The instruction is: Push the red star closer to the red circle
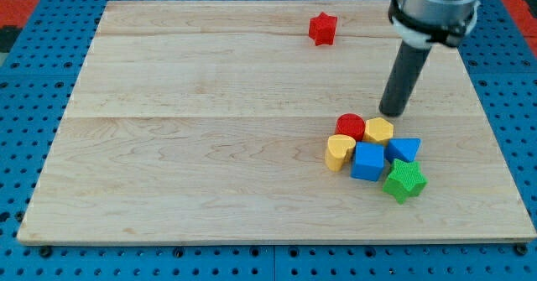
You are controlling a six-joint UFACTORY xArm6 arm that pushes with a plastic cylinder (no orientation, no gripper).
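The red star (322,28) lies alone near the view's top, right of centre. The red circle (350,126) sits lower right, at the top left of a tight cluster of blocks. My tip (393,113) rests on the board just above and right of the cluster, close to the yellow hexagon (378,130) and apart from the red circle. The tip is well below and right of the red star.
The cluster also holds a yellow heart (338,153), a blue cube (367,161), a blue triangle (404,149) and a green star (404,181). The wooden board (185,147) lies on a blue pegboard; its right edge is near the cluster.
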